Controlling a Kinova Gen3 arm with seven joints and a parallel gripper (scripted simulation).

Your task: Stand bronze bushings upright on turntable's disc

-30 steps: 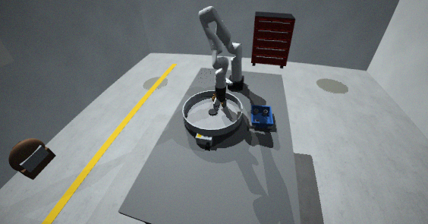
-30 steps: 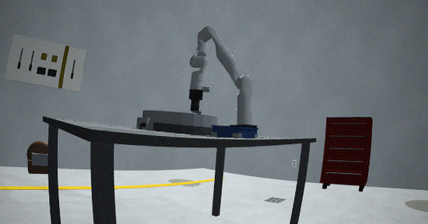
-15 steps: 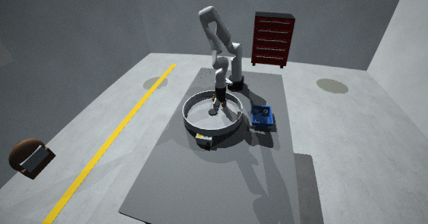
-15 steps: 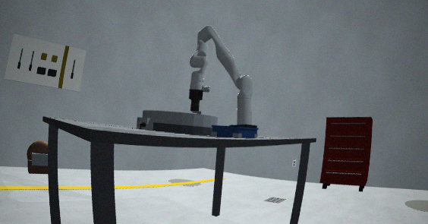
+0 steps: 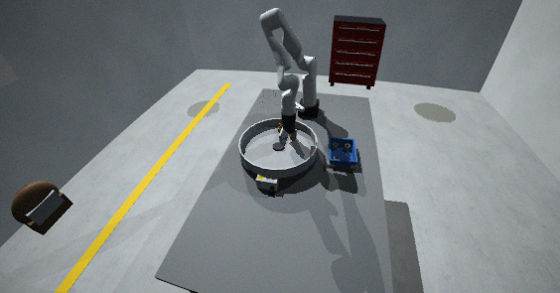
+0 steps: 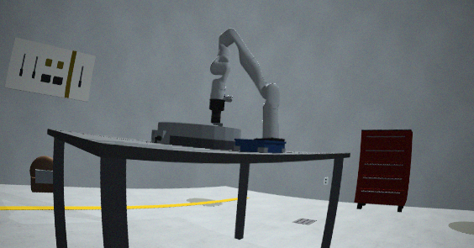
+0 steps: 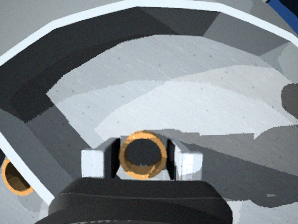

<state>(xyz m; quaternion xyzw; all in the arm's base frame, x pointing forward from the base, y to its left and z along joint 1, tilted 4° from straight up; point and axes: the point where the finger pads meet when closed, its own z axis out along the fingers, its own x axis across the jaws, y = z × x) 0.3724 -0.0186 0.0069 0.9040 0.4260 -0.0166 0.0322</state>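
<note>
My gripper (image 7: 143, 152) (image 5: 285, 137) (image 6: 217, 123) is down on the turntable's disc (image 5: 260, 152) (image 7: 200, 106), behind the dark hub (image 5: 279, 146). Its fingers are open. A bronze bushing (image 7: 143, 136) stands upright on an open end between them, on the disc, with a small gap on each side. A second bronze bushing (image 7: 19, 191) stands upright at the left edge of the wrist view, near the turntable's raised rim (image 7: 133, 10) (image 5: 248, 162). The blue crate (image 5: 348, 160) (image 6: 260, 145) sits to the right of the turntable with dark parts inside, too small to tell apart.
The turntable (image 6: 189, 132) has a raised ring wall around the disc and a small drive box (image 5: 265, 183) at its front. The arm's base (image 5: 309, 110) stands behind it. A red drawer cabinet (image 5: 357, 52) stands on the floor beyond the table.
</note>
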